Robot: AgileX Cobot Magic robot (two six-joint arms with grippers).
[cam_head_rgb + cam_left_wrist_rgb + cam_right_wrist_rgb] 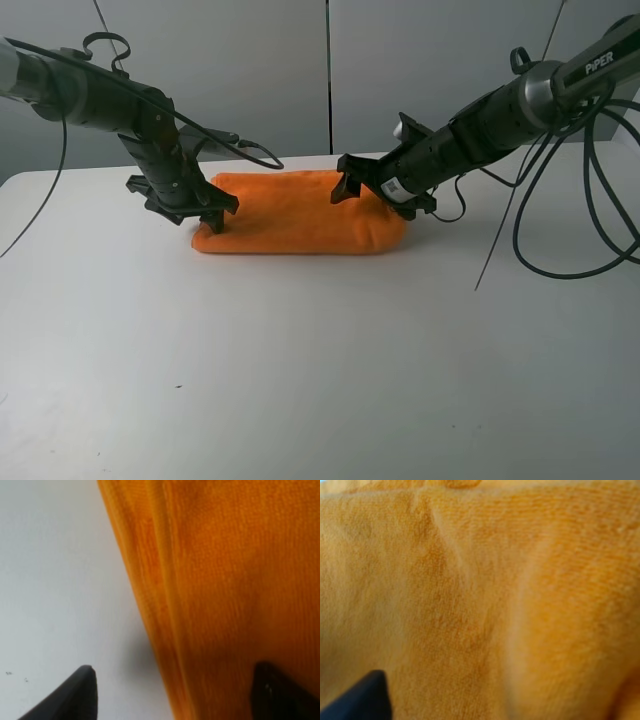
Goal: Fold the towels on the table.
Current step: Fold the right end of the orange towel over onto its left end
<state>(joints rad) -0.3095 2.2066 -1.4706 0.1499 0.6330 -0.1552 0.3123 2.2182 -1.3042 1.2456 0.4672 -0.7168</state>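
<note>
The orange towel (pixel 290 215) lies folded into a long band on the white table (pixel 320 350), near its far side. My left gripper (pixel 205 215) is open at the towel's left end. In the left wrist view one fingertip (pixel 75 695) is over bare table and the other (pixel 280 690) is over the towel (pixel 225 580), so the jaws straddle its layered edge. My right gripper (pixel 378 195) is open low over the towel's right end. The right wrist view is filled with orange cloth (pixel 495 595), with one fingertip (pixel 360 700) showing. No white label shows on the towel.
Black cables (pixel 590 230) hang and loop behind the right arm over the table's right side. A thin cable (pixel 250 150) trails from the left arm above the towel's back edge. A grey wall (pixel 320 70) stands behind the table.
</note>
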